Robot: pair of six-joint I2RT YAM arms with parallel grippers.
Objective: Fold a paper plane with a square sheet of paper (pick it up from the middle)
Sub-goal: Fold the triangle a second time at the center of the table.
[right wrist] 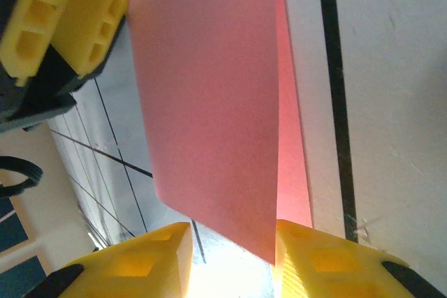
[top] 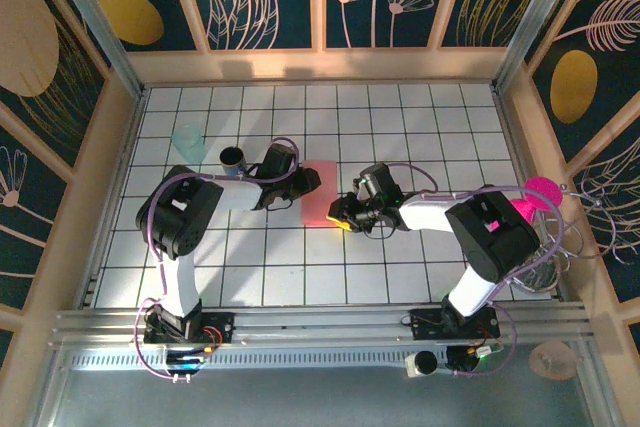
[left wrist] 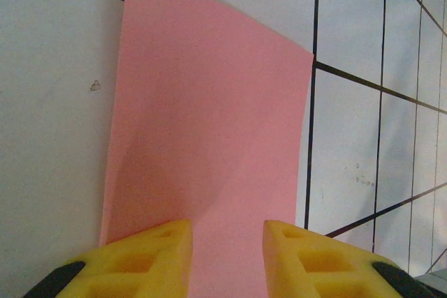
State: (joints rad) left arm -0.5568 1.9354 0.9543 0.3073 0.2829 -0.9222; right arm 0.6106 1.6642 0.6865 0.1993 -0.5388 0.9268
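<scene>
Lying mid-tabletop, the thin salmon-pink square sheet of paper (top: 318,190) is doubled over into a tall rectangle. The upper layer is bowed up off the lower one, not pressed flat. Under it is the white tiled tabletop (top: 420,117) with black grid lines. At the sheet's far left edge is the left gripper (left wrist: 227,255), its yellow fingers (left wrist: 150,259) spread with paper running out between them and nothing pinched. At the near right corner is the right gripper (right wrist: 230,259), fingers also parted, not clamped. The raised layer's corner hangs in the gap, close against one inner face; contact unclear. Further out a small dark cup (top: 232,157) stands behind the left arm, with a clear teal cup (top: 188,138) beyond it. A round magenta disc (top: 540,192) sits by the right wall, well apart from the paper.
</scene>
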